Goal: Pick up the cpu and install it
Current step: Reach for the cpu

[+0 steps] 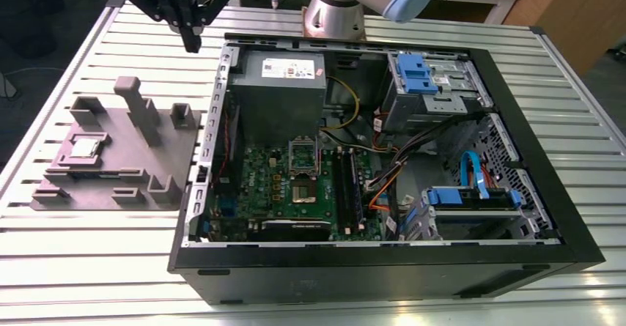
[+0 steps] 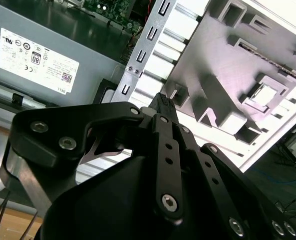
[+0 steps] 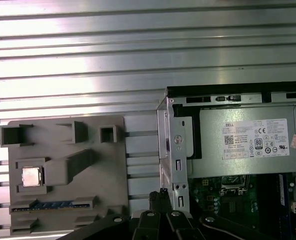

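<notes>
One cpu sits in the grey tray (well apart from your tool), which hangs closed and empty over the worktop.

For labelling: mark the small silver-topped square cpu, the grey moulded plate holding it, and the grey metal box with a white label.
small silver-topped square cpu (image 1: 86, 147), exterior view, centre of metal top.
grey moulded plate (image 3: 108, 175), first wrist view, bare flat surface.
grey metal box (image 1: 278, 110), exterior view, bare top beside label.
</notes>
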`<state>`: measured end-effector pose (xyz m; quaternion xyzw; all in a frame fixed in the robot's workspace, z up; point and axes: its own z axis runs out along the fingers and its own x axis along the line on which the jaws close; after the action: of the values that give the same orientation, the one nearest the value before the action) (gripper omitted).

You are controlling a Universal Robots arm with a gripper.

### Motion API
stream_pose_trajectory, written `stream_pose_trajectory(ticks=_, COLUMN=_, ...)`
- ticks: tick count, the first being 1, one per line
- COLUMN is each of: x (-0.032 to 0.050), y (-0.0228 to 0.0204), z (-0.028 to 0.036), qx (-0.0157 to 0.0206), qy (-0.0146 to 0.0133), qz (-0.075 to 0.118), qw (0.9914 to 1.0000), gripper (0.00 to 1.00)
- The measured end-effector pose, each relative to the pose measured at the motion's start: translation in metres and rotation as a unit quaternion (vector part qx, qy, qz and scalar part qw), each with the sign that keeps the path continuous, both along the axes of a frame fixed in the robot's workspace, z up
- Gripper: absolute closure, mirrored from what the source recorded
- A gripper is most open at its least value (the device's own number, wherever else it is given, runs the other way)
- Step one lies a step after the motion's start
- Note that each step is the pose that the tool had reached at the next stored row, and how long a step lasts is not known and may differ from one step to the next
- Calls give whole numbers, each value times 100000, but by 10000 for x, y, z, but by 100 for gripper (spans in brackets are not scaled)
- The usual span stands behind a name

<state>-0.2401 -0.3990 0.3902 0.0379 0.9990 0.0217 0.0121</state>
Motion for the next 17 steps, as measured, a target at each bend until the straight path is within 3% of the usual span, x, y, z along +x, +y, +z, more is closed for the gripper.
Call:
stream_pose_trajectory(ticks=13, x=-83, y=0, z=-1, qx=51, qy=20, qz=-5, qw=100000, gripper=90)
stream_pose_trajectory(ticks=15, x=-91, y=0, z=-2, qx=120, qy=135, qz=-19, qw=100000, gripper=90)
stream_pose_trajectory(ticks=17, x=-100, y=0, z=-1, qx=166, qy=461, qz=-13, qw=99999, gripper=90)
